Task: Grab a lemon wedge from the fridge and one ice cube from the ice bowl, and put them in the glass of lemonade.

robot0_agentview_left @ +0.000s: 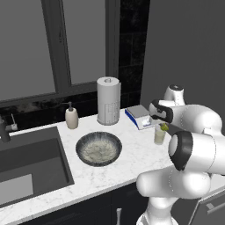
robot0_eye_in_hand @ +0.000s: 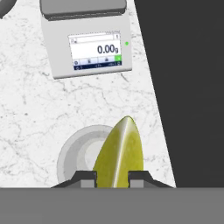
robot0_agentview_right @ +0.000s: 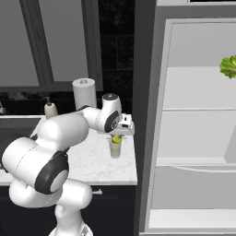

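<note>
Fingers (robot0_eye_in_hand: 112,176) clamped on lemon wedge (robot0_eye_in_hand: 119,153) (directly above glass of lemonade (robot0_eye_in_hand: 83,151)).

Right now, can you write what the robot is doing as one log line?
pincer: shut on wedge | place: over glass | counter: bowl, scale | fridge: open

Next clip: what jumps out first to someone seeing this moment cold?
The yellow-green lemon wedge pinched in the shut gripper, hanging right over the glass of lemonade near the counter's right end. Next, the fridge standing open beside the counter, white shelves bare but for a leafy green high up. In the hand view, a kitchen scale reading zero lies just past the glass.
</note>
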You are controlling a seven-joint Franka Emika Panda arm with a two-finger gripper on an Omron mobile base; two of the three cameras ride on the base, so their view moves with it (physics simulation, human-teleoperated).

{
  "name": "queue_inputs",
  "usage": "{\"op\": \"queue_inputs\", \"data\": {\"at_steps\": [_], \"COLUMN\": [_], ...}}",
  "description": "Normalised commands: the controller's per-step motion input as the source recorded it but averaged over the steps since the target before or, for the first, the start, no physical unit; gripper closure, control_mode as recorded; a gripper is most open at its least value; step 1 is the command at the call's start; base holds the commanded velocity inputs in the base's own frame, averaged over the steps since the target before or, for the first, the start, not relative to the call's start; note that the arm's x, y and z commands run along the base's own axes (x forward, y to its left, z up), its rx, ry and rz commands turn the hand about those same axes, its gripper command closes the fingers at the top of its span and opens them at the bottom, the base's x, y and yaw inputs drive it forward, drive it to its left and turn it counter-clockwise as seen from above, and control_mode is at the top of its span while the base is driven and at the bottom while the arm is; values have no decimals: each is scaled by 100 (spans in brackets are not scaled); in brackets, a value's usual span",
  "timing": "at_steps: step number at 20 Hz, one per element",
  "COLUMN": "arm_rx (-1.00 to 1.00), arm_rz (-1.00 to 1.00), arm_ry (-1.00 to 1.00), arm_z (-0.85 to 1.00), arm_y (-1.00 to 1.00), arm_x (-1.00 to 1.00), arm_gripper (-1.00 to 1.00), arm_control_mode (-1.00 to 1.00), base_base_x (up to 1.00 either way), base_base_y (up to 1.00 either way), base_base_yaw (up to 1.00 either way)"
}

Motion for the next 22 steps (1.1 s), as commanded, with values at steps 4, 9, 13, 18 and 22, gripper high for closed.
{"op": "queue_inputs", "data": {"at_steps": [4, 9, 13, 18, 22], "arm_rx": [0, 0, 0, 0, 0], "arm_rz": [0, 0, 0, 0, 0], "arm_ry": [0, 0, 0, 0, 0], "arm_z": [-3, 0, 0, 1, 0], "arm_y": [1, 0, 0, 0, 0], "arm_x": [-2, 0, 0, 0, 0], "arm_gripper": [100, 100, -100, -100, -100], "arm_control_mode": [-100, -100, -100, -100, -100], "base_base_x": [0, 0, 0, 0, 0], "base_base_y": [0, 0, 0, 0, 0], "base_base_yaw": [0, 0, 0, 0, 0]}}
